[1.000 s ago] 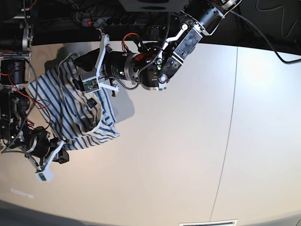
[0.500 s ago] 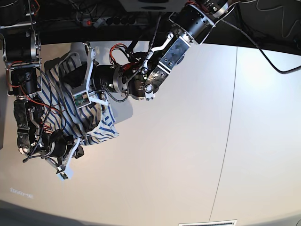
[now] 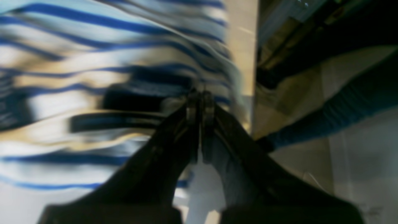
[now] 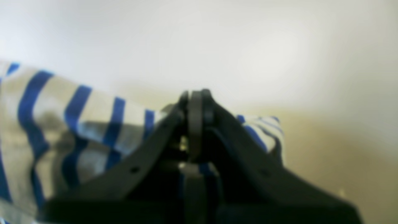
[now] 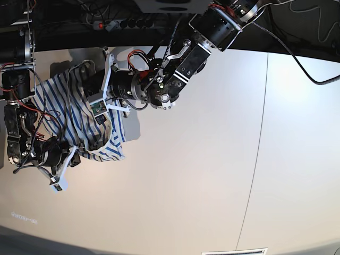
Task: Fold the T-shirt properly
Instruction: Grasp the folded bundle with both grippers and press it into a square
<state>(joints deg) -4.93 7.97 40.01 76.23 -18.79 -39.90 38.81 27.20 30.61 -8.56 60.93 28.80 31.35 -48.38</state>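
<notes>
At the far left end of the pale table (image 5: 212, 175), the T-shirt (image 5: 74, 117) is bunched into a lumpy heap, blue stripes running every which way. Its long axis slants from the table's back-left corner down toward the front, and a loose striped flap pokes out at the lower end toward the table's middle. The left gripper (image 3: 200, 104) has its dark fingers pressed tight together, and they meet right against the blurred striped cloth, so it looks like a pinch on the fabric. The right gripper (image 4: 195, 104) is clamped shut as well, with striped cloth showing on both sides of its tips. From above, both arms crowd the heap, one at each end.
</notes>
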